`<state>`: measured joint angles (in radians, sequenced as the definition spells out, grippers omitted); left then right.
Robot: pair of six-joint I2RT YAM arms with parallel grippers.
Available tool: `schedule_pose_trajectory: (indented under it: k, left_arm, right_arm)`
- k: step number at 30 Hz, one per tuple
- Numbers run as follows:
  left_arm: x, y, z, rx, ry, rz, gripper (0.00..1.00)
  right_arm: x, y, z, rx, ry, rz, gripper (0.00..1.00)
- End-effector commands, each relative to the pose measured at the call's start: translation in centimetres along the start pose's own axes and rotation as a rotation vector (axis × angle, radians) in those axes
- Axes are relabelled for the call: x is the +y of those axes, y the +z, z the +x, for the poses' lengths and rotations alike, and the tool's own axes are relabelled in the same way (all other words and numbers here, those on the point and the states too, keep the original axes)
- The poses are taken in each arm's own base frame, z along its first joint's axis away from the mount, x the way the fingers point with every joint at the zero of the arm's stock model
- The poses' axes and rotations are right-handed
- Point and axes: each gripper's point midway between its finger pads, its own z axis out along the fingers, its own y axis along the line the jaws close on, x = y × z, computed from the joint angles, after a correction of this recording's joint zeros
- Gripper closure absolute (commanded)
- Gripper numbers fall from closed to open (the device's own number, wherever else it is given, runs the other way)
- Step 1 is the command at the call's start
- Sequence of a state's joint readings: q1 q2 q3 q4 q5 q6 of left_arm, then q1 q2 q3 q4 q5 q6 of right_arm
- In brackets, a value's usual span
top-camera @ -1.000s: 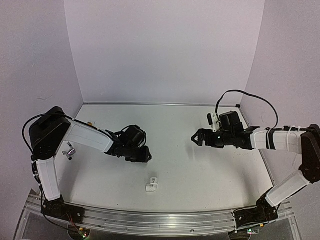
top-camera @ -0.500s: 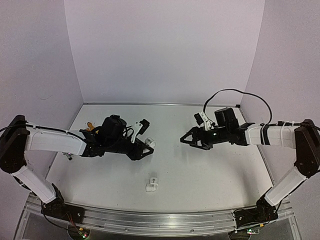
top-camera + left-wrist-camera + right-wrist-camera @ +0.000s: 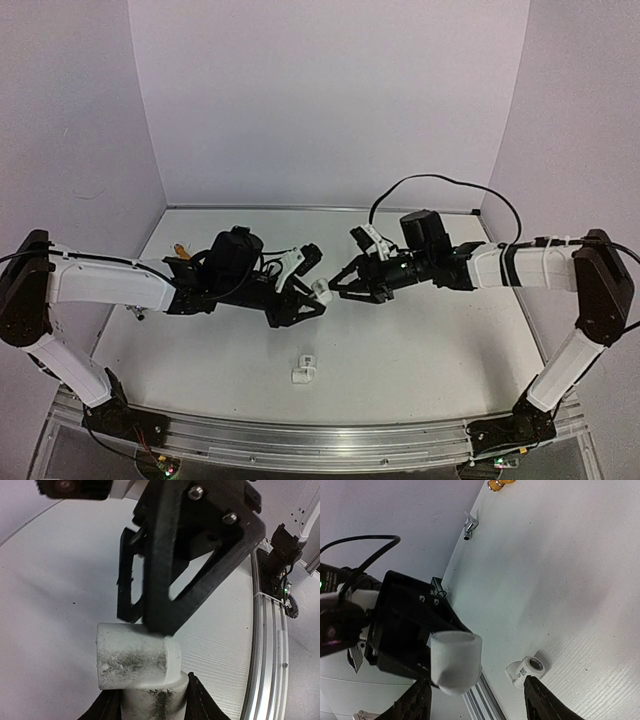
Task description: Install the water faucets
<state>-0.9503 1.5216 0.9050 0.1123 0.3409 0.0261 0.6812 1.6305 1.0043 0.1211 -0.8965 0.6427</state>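
Observation:
The brass-gold water faucet (image 3: pixel 180 250) lies at the table's far left, behind my left arm, and also shows as the brass faucet (image 3: pixel 499 484) at the top edge of the right wrist view. The silver faucet (image 3: pixel 470 525) lies a little nearer. My left gripper (image 3: pixel 312 295) is shut on a white elbow pipe fitting (image 3: pixel 137 662) and holds it above the table's middle. My right gripper (image 3: pixel 477 702) is open, its fingers (image 3: pixel 200 560) either side of that fitting (image 3: pixel 456 660), one tip on its upper end.
A second white pipe fitting (image 3: pixel 304 371) lies on the table near the front, below both grippers, and shows as the loose fitting (image 3: pixel 527 670) in the right wrist view. The aluminium rail (image 3: pixel 320 440) runs along the near edge. White walls close in the back and sides.
Both arms have swung in toward the table's middle. The left carried the white fitting rightward, and the right gripper came up to it with its jaws narrowing.

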Motion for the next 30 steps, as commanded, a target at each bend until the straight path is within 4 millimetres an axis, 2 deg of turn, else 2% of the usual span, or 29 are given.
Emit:
schedule_pose_trajectory:
  k: [1, 3, 8, 10, 13, 14, 15, 16, 18, 19, 20, 21, 23, 24, 25, 27, 30]
  left_arm:
    - [-0.4, 0.5, -2.2, -0.041, 0.067, -0.037, 1.0]
    - [-0.4, 0.7, -2.0, -0.034, 0.069, -0.047, 1.0]
    - [-0.4, 1.4, -1.6, -0.018, 0.068, -0.061, 1.0]
    - [-0.2, 1.5, -1.5, -0.017, 0.068, -0.078, 1.0]
    - [0.4, 1.2, -1.5, -0.018, 0.058, -0.118, 0.98]
    - [0.7, 1.1, -1.5, -0.019, 0.05, -0.135, 0.93]
    - [1.0, 0.9, -1.5, -0.021, 0.039, -0.155, 0.83]
    - [1.3, 0.7, -1.6, -0.026, 0.025, -0.174, 0.68]
    - [1.7, 0.0, -1.5, -0.038, -0.021, -0.21, 0.36]
    - [1.9, -0.5, -1.5, -0.048, -0.044, -0.223, 0.26]
    - [2.0, -1.0, -1.6, -0.058, -0.06, -0.237, 0.21]
    - [2.1, -1.5, -1.7, -0.072, -0.081, -0.25, 0.19]
    - [2.2, -2.9, -2.0, -0.108, -0.121, -0.274, 0.16]
    - [2.7, -3.8, -2.3, -0.137, -0.152, -0.307, 0.15]
    - [3.1, -4.8, -2.5, -0.161, -0.173, -0.336, 0.14]
    - [4.3, -6.8, -2.8, -0.217, -0.246, -0.402, 0.12]
    - [7.5, -10.8, -2.5, -0.306, -0.402, -0.532, 0.07]
  right_arm:
    - [1.9, 1.6, -0.8, 0.005, -0.015, -0.053, 0.39]
    - [1.8, 2.3, -0.5, 0.016, -0.006, -0.05, 0.41]
    - [2.4, 4.3, 0.3, 0.049, 0.003, -0.083, 0.53]
    - [2.7, 4.8, 0.6, 0.064, 0.0, -0.096, 0.63]
    - [2.6, 5.1, 0.7, 0.062, 0.002, -0.088, 0.91]
    - [2.4, 5.0, 0.6, 0.051, -0.002, -0.076, 0.98]
    - [2.1, 4.9, 0.4, 0.034, -0.009, -0.059, 1.0]
    - [1.8, 4.6, 0.0, 0.0, -0.025, -0.03, 1.0]
    - [-0.2, 3.7, -0.7, -0.064, -0.062, 0.115, 1.0]
    - [-2.2, 2.8, -1.2, -0.098, -0.081, 0.253, 1.0]
    - [-4.4, 1.6, -1.3, -0.116, -0.101, 0.401, 1.0]
    - [-6.6, 0.1, -1.8, -0.146, -0.127, 0.557, 1.0]
    - [-11.0, -3.0, -1.5, -0.15, -0.155, 0.842, 1.0]
    - [-12.6, -4.6, -1.7, -0.157, -0.179, 0.972, 1.0]
    - [-14.0, -5.2, -1.0, -0.117, -0.189, 1.045, 1.0]
    - [-15.9, -6.3, -0.2, -0.062, -0.213, 1.163, 0.99]
    - [-17.4, -6.7, 0.8, -0.022, -0.216, 1.216, 0.97]
